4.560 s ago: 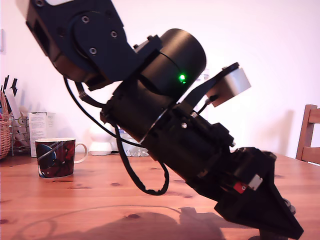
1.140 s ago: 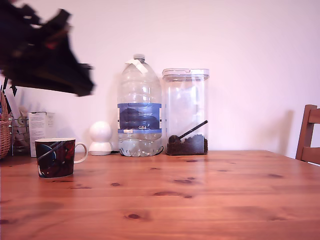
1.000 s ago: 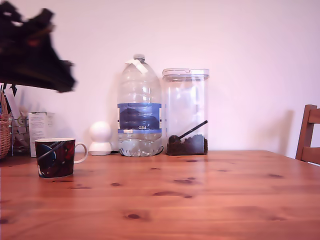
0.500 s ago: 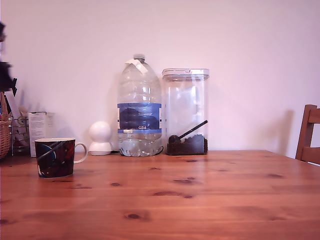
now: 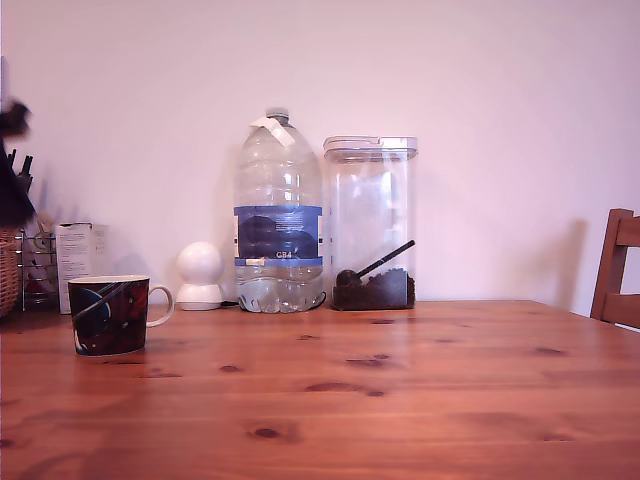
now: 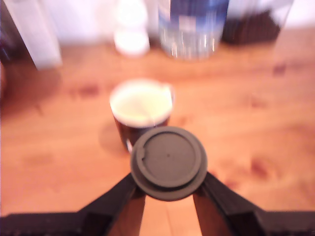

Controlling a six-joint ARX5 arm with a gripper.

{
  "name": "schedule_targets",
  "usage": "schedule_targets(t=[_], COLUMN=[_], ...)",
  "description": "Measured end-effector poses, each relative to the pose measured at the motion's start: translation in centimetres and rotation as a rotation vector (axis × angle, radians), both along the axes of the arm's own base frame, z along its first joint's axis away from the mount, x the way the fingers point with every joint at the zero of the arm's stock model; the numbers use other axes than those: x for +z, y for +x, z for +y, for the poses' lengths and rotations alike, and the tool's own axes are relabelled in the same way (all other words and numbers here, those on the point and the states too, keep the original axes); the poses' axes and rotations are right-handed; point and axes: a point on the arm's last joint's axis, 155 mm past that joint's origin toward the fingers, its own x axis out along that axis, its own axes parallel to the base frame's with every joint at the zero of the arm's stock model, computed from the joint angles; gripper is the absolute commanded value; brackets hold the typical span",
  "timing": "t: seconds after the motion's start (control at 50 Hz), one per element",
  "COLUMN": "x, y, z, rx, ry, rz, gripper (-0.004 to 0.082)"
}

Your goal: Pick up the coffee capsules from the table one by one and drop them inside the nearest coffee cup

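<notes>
The claw [image 6: 169,189] pinches one capsule [image 6: 168,162] above the table [image 6: 256,123], the cup [image 6: 141,105] at 11 o'clock beyond it. The drop is left; the cup looks empty.

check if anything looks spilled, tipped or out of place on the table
Nothing stands out. The coffee cup stands upright, the water bottle and canister too. The gripper holds a coffee capsule near the cup.

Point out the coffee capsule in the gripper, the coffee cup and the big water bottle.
coffee capsule [image 6: 168,162]: wrist view, middle of its flat round face.
coffee cup [image 5: 108,316]: exterior view, printed side wall.
water bottle [image 5: 279,230]: exterior view, blue label.
</notes>
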Motion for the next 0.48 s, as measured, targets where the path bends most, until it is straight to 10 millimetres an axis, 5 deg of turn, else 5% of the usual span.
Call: schedule_targets(t=[0.28, 0.48], x=[3.4, 3.5], y=[3.4, 4.2], z=[-0.6, -0.7], rx=[-0.005, -0.006], ry=[0.001, 0.006], rz=[-0.050, -0.028], gripper=[0.0044, 0.0044])
